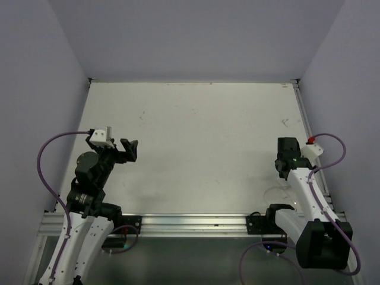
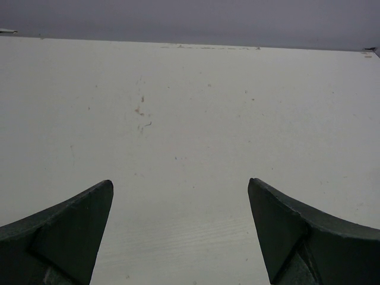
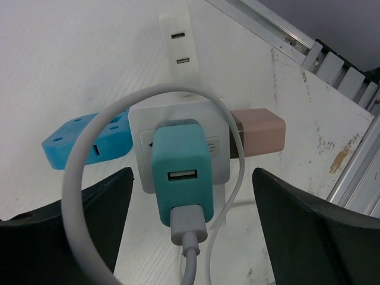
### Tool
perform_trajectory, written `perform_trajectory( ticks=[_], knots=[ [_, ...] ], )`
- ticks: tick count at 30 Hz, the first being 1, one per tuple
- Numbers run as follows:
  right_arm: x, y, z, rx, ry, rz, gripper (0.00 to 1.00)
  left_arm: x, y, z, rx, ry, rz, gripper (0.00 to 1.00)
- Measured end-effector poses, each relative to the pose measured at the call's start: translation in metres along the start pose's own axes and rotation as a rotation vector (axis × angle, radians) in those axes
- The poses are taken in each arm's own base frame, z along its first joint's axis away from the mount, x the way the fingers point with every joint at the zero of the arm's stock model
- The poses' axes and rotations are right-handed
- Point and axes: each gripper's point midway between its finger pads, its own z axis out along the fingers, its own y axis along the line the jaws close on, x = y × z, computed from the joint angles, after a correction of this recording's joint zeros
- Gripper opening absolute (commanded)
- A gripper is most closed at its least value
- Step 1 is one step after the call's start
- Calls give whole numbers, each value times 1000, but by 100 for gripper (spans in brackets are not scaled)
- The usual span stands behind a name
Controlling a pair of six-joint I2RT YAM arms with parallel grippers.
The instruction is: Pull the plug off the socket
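Note:
In the right wrist view a white cube-like socket point(image 3: 141, 127) lies on the table. A teal USB charger plug point(image 3: 178, 157) sits in its upper face, with a grey connector point(image 3: 189, 222) and a looping white cable point(image 3: 76, 196) in it. A pink plug point(image 3: 260, 133) sticks out of its right side and a blue adapter point(image 3: 83, 142) out of its left. My right gripper point(image 3: 191, 178) is open, its fingers either side of the socket and apart from it. In the top view the right gripper point(image 1: 288, 159) hides these things. My left gripper point(image 1: 129, 148) is open and empty over bare table, as its wrist view point(image 2: 181, 237) shows.
A white strip with two slots point(image 3: 178, 41) extends from the far side of the socket. An aluminium rail point(image 3: 332, 65) marks the table edge just right of the socket. The table point(image 1: 202, 130) is walled at the back and both sides.

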Motion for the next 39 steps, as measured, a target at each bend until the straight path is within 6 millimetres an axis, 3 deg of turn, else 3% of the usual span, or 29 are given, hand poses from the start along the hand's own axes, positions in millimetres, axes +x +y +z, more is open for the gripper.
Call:
perform_trajectory(
  ticks=[6,9,12,15,18,24,32,36,39],
  knots=[
    [2,1,5,7,18,13,75,0,1,0,-6,-2,0,99],
    [3,2,6,4,22,14,66,0,1,0,-7,-2,0,100],
    [2,4,6,-8,22,3,49,0,1,0,-8,-2,0,100],
    [-1,10,6,-40,14,-5,39,-1,1,0,-9,-3,0,100],
    [0,19,5,-100,24,-44,19,-1,2,0,-9,-3,0,99],
    [1,69,-8,-386,65,-136,12,-1,1,0,-9,-3,0,100],
    [38,141,-64,-796,143,-372,11,-1,1,0,-8,-5,0,99],
    [61,164,-93,-920,157,-527,12,-2,1,0,-6,-9,0,100],
    [71,172,-106,-970,161,-598,18,-2,0,0,-4,-9,1,99]
  ],
)
